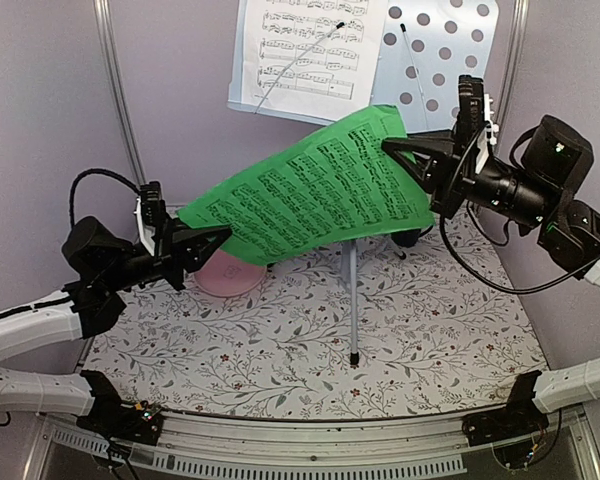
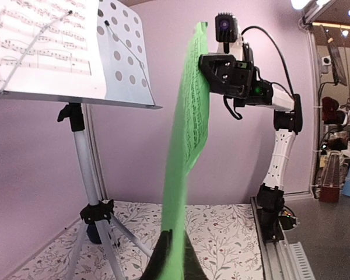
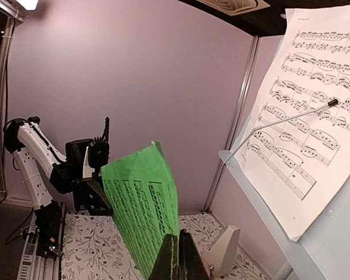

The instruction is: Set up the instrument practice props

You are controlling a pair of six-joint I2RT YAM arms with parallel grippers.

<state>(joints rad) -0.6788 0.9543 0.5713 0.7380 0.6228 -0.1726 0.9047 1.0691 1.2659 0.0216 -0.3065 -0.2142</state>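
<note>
Spanning the air above the table (image 1: 460, 340):

1. Green music sheet (image 1: 310, 190). Held aloft and sagging between both arms, printed side up, running from 9 o'clock to 2 o'clock in the overhead view.
2. Left gripper (image 1: 225, 235). At 9 o'clock, jaws narrow and pinched on the sheet's near-left corner. Its own wrist view shows the paper edge-on, rising from between the fingers.
3. Right gripper (image 1: 388, 148). At 2 o'clock, jaws closed tight on the opposite corner. Its wrist view shows the fingers pressed together with the green edge caught in them.
4. Music stand (image 1: 445, 45). At 12 o'clock, with a pale perforated desk. The overhead view shows one silver leg (image 1: 352, 300) below the green sheet, and the left wrist view alone shows the full tripod and its black collars.
5. White music sheet (image 1: 305, 50). On the left half of the stand's desk, under a thin wire arm.
6. Metronome (image 3: 223, 251). A white pyramid on the table, seen only in the right wrist view, at the foot of the stand.
7. Pink plate (image 1: 225, 278). On the table at 8 o'clock, partly under the green sheet, just beside the left gripper.
</note>
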